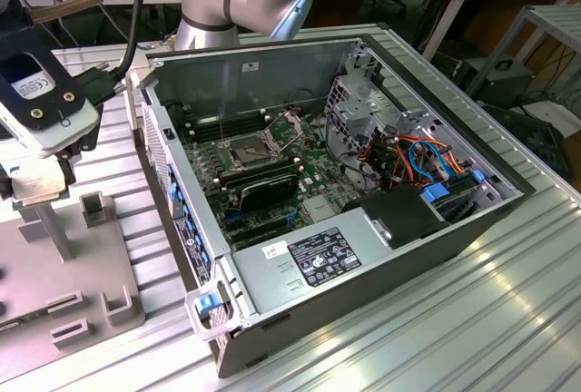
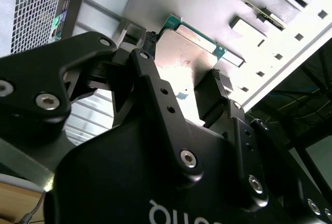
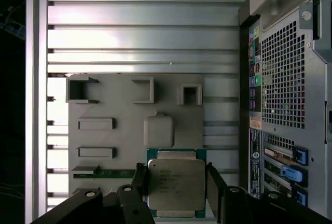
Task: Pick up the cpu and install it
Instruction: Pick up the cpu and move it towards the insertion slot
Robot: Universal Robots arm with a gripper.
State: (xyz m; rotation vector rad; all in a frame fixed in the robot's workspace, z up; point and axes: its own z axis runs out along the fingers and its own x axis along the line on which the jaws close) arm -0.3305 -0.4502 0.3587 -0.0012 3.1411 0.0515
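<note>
Gripper (image 3: 176, 182) is clamped on the cpu (image 3: 175, 189) by two opp. edges, fingers (image 3: 139, 178) touching its sides. In the exterior view it hangs at far left of frame over the grey fixture plate (image 1: 91, 265), well apart from the open socket (image 1: 247, 150) mid-frame inside the PC case (image 1: 245, 70). Risks, IMO: thin edge grip, so chip cd slip or tilt; skewed seating cd bend socket pins; arm cd clip case wall.

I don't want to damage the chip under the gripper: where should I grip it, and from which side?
Take the chip by two opposite side edges, coming straight down onto its metal top. It is thin and sits level over the grey plate, so only its narrow edges offer a pinch. The gripper sits astride it along that line.
</note>
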